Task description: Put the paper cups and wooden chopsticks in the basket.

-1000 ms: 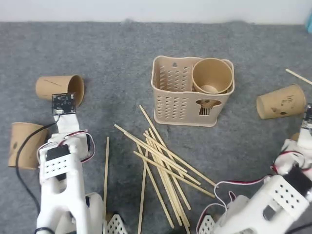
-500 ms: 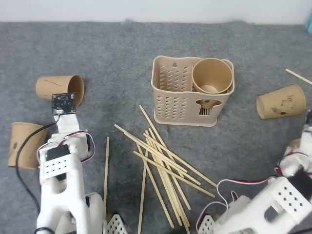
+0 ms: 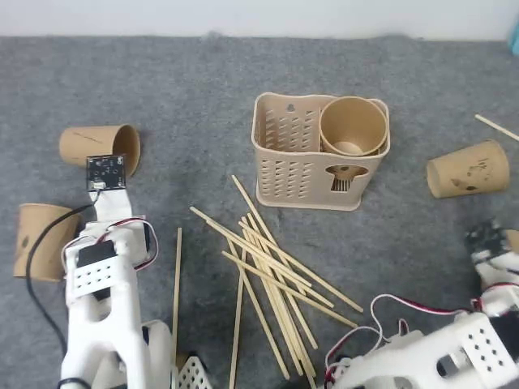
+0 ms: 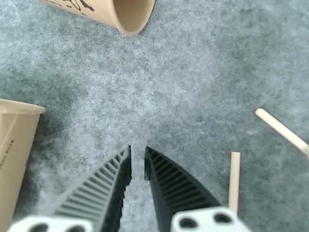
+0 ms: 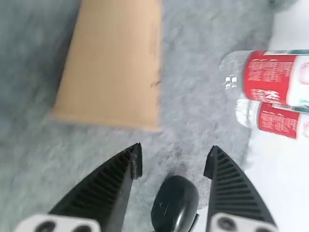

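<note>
A beige slotted basket (image 3: 312, 166) stands mid-table with one paper cup (image 3: 353, 126) upright in its right half. Four more paper cups lie on their sides: two at the left (image 3: 101, 147) (image 3: 39, 240), two at the right (image 3: 468, 168). Wooden chopsticks (image 3: 276, 271) are strewn in front of the basket, with a single one (image 3: 177, 279) lying apart. My left gripper (image 4: 137, 155) is shut and empty over bare mat between the two left cups (image 4: 113, 9) (image 4: 12, 145). My right gripper (image 5: 175, 159) is open, just short of a lying cup (image 5: 113, 67) and not touching it.
The grey mat (image 3: 186, 89) covers the table. One stray chopstick (image 3: 496, 127) lies at the far right. Off the mat's edge, red-labelled bottles (image 5: 275, 77) lie close to my right gripper. A black rounded object (image 5: 174, 205) sits between its fingers' bases.
The right arm has pulled back toward the table's front right corner, and its gripper now sits lower in the high view. The left arm and all objects have stayed put.
</note>
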Motion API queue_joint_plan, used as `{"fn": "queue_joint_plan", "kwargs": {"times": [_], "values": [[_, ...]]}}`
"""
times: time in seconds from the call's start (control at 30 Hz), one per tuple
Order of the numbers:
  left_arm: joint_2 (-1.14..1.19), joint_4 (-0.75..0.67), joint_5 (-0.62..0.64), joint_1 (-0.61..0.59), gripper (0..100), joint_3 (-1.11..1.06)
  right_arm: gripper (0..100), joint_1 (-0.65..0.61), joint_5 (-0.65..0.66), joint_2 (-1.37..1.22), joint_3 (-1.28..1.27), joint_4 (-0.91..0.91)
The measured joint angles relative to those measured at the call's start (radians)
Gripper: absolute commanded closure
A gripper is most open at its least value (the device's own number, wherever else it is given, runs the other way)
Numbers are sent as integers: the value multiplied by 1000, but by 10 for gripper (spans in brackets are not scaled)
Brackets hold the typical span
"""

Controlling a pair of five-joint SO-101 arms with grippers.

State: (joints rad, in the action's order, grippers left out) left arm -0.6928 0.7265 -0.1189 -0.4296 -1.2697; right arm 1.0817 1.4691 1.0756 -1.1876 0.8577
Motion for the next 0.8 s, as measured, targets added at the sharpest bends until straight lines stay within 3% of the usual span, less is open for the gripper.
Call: {"fn": "queue_joint_plan", "kwargs": {"times": [0.17,0.43,0.57,0.6,0.8], "values": [[0,0,0,0,959,0,774,29,123,3,-61,-44],[0,0,0,0,959,0,786,-78,124,5,-327,-468],[0,0,0,-2,959,0,962,-121,66,5,-410,-689],[0,0,0,-2,959,0,998,-129,51,5,-411,-706],[0,0,0,0,959,0,991,-138,-48,5,-359,-626]]}}
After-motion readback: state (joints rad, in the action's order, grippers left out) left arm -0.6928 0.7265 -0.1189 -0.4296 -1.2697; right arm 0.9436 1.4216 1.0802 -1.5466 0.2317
